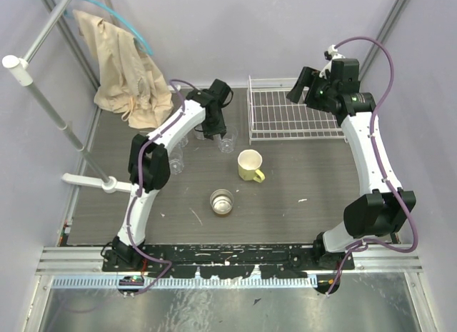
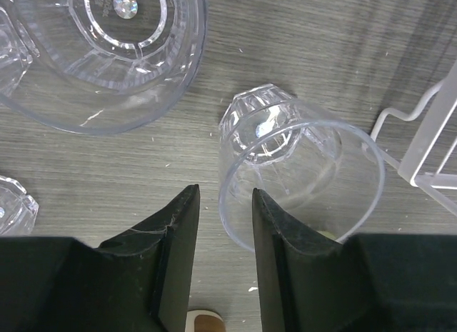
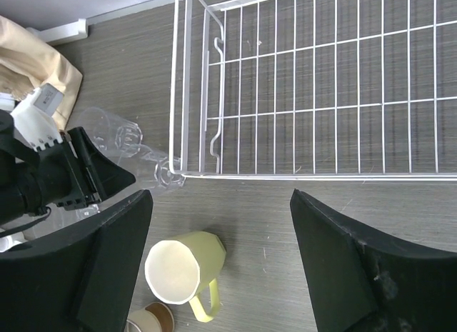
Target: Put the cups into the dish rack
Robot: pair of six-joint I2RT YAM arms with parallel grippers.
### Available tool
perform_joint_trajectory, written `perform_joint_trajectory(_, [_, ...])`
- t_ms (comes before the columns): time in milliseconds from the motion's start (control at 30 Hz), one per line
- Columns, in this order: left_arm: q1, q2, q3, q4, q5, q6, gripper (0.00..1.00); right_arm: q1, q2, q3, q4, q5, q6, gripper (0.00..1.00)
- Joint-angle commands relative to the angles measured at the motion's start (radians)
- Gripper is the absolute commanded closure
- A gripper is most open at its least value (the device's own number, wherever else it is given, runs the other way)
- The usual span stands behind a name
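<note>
**Left gripper** (image 2: 225, 192): jaws partly apart and straddling the thin rim wall of a clear faceted tumbler (image 2: 300, 161), not clamped, since a gap shows beside the outer finger. The tumbler stands upright near the worktop's (image 2: 321, 46) far edge, beside the white wire dish rack (image 3: 180, 75).

**Right gripper** (image 3: 221, 196): spread wide, empty, above the rack's middle.

**Pale yellow faceted mug** (image 3: 182, 264): mid-worktop.

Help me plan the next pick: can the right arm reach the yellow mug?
Probably yes: the right gripper hangs open near the dish rack, and nothing stands between it and the mug.
</note>
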Motion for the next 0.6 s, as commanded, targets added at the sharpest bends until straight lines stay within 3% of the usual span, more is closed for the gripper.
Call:
perform_joint_trajectory(0, [-0.016, 0.026, 0.016, -0.02, -0.04, -0.004, 0.59, 0.001, -0.014, 0.045, 0.01, 0.006, -0.006, 0.15])
perform_joint_trajectory(100, [-0.019, 0.031, 0.012, -0.021, -0.05, -0.004, 0.66, 0.001, -0.012, 0.043, 0.01, 0.01, -0.003, 0.15])
perform_joint_trajectory(233, [-0.019, 0.036, 0.018, -0.033, -0.063, -0.001, 0.87, 0.001, -0.01, 0.044, 0.01, 0.012, 0.002, 0.15])
perform_joint_trajectory(333, [-0.017, 0.009, 0.018, -0.039, -0.047, 0.012, 0.97, 0.001, -0.007, 0.036, 0.011, 0.003, 0.002, 0.14])
perform_joint_trajectory(567, [0.025, -0.168, -0.075, -0.004, 0.032, 0.042, 1.0, -0.012, -0.002, -0.022, 0.049, -0.138, 0.017, 0.1])
